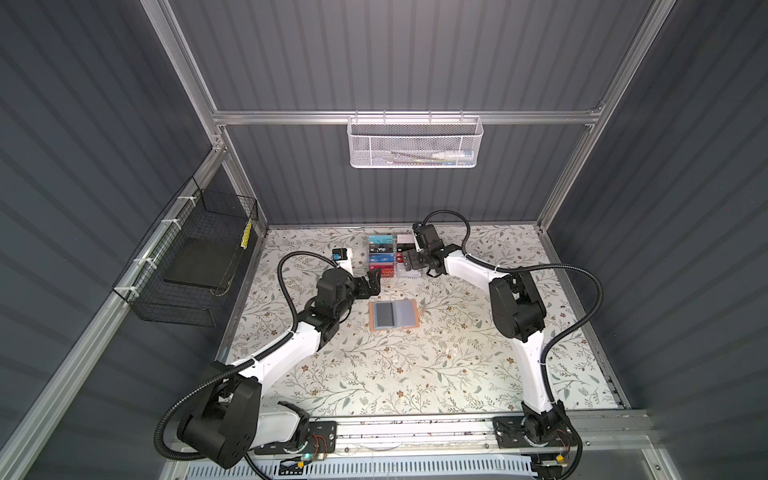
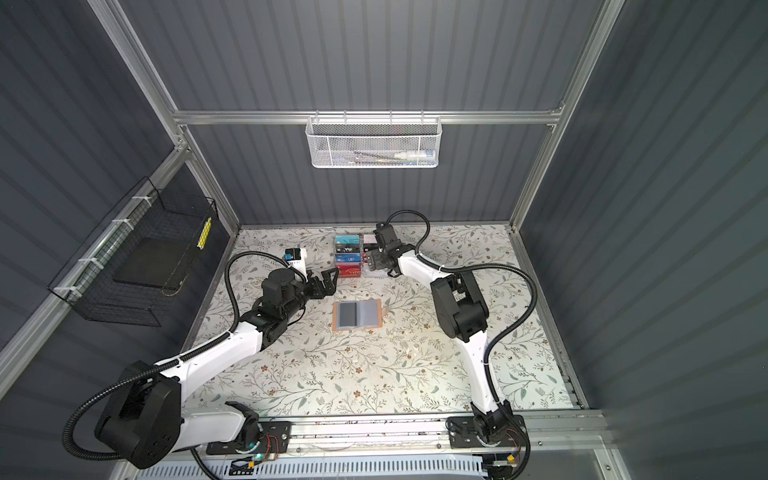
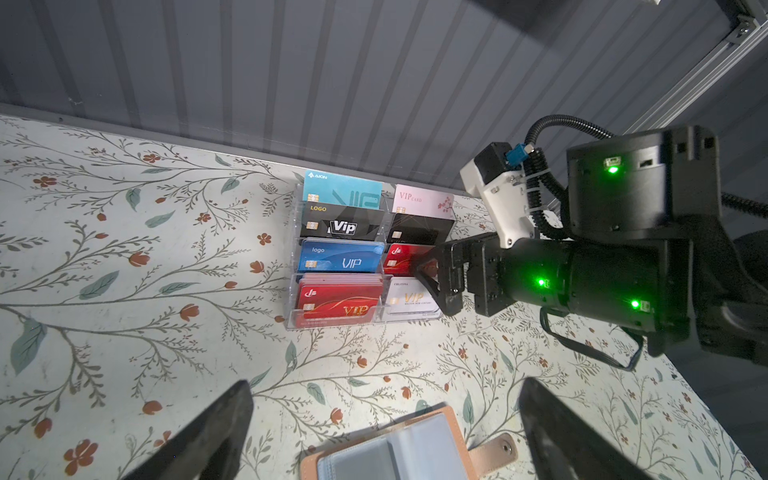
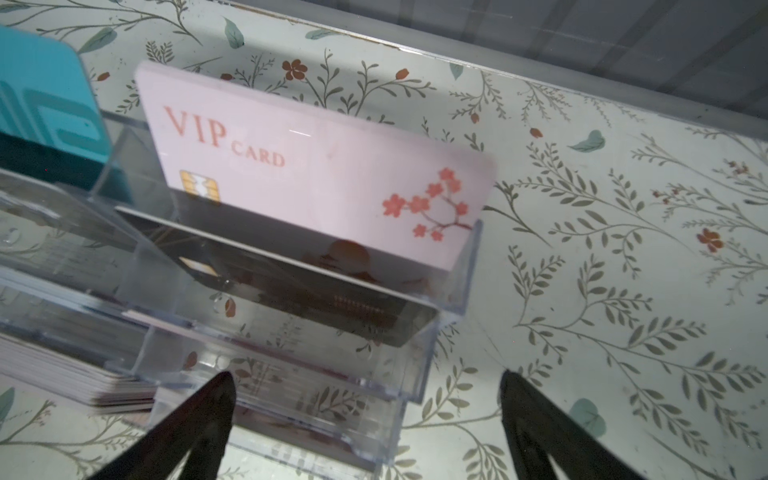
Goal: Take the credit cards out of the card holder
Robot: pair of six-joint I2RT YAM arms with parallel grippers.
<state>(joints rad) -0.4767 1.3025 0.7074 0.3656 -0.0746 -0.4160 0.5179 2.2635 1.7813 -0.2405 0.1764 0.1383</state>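
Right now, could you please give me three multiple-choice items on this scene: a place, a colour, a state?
1. Where is the card holder relative to the acrylic rack? A) on top; B) on the table in front; C) inside.
2. Colour of the front card in the rack's front tier, left arm's side? A) red; B) green; C) yellow.
3. The left gripper is: A) shut on a card; B) shut, empty; C) open, empty.
Answers: B, both top views show it; A, the front card shows plainly red; C, its fingers stand apart, nothing between.
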